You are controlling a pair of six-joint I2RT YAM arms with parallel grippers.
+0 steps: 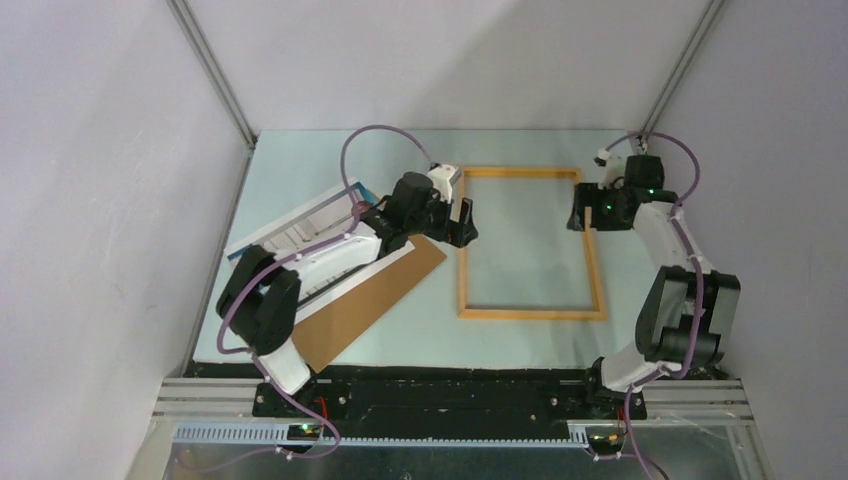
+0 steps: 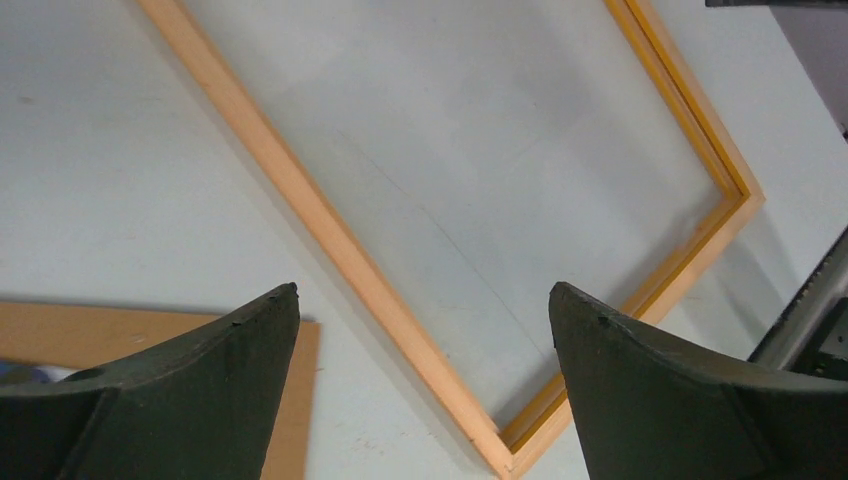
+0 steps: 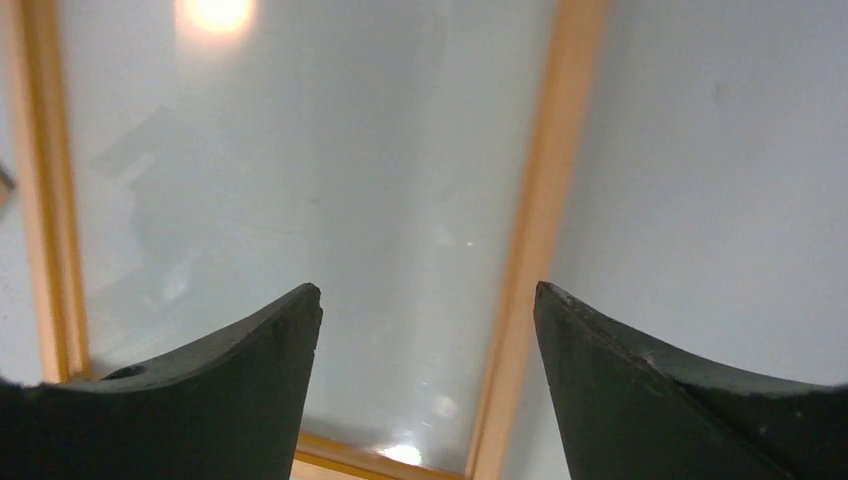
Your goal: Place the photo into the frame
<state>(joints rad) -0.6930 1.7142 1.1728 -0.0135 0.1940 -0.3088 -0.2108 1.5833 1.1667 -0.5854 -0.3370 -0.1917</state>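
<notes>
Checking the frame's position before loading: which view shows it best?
Top external: the frame shows nearly whole from above, all four sides. The left wrist and right wrist views each crop it to parts of three sides.

frame: flat, centre-right, table showing through
photo: tilted, left, partly under left arm
backing board: brown, tilted, beside photo
left gripper: over frame's left rail
right gripper: over frame's right rail

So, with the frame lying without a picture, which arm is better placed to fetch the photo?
Left. The photo lies on the left side, close by the left arm, and the left fingers are open. The right fingers, also open, hang over the frame's right rail, across from the photo.
</notes>
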